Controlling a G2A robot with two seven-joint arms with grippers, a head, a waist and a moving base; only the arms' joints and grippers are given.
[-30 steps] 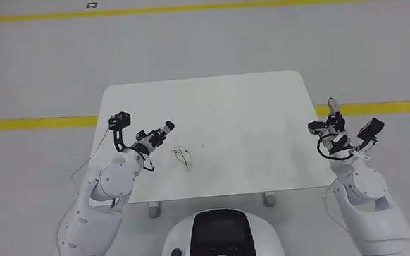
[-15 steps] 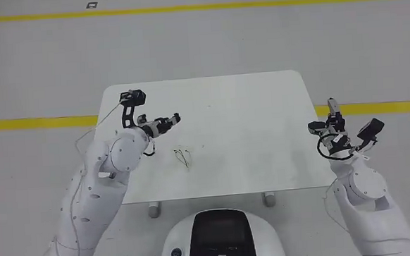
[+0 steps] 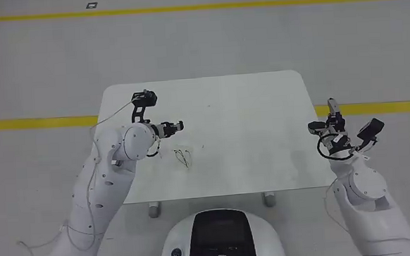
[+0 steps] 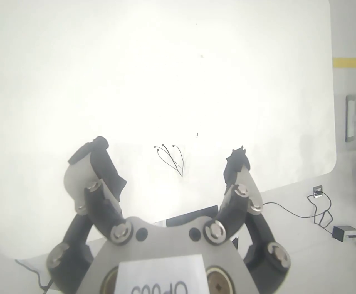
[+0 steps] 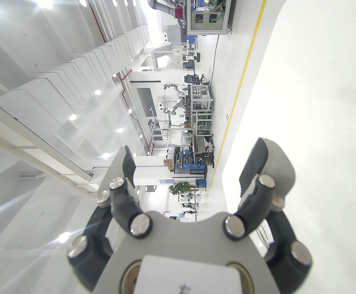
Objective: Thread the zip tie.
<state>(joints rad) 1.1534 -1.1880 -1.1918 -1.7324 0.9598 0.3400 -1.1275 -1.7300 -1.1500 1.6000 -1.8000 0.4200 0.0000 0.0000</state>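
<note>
A few thin black zip ties [image 3: 183, 157] lie bunched on the white table [image 3: 247, 118], near its front edge left of the middle. In the left wrist view the zip ties [image 4: 172, 159] fan out flat between the two finger silhouettes. My left gripper [image 3: 177, 126] hovers open above the table, a little behind and left of the ties, holding nothing. My left gripper [image 4: 171, 151] shows wide-spread fingers. My right gripper [image 3: 333, 110] stays raised past the table's right edge, pointing away from the table. My right gripper [image 5: 192, 160] is open and empty.
The white table has rounded corners and a tiny dark speck [image 4: 197, 135] lies beyond the ties. Yellow floor lines [image 3: 35, 123] run past the table on both sides. Cables and a small box [image 4: 340, 232] lie on the floor by the table's edge.
My left arm has swung forward and to the right over the table, bringing its gripper closer to the zip ties. The right arm has kept still.
</note>
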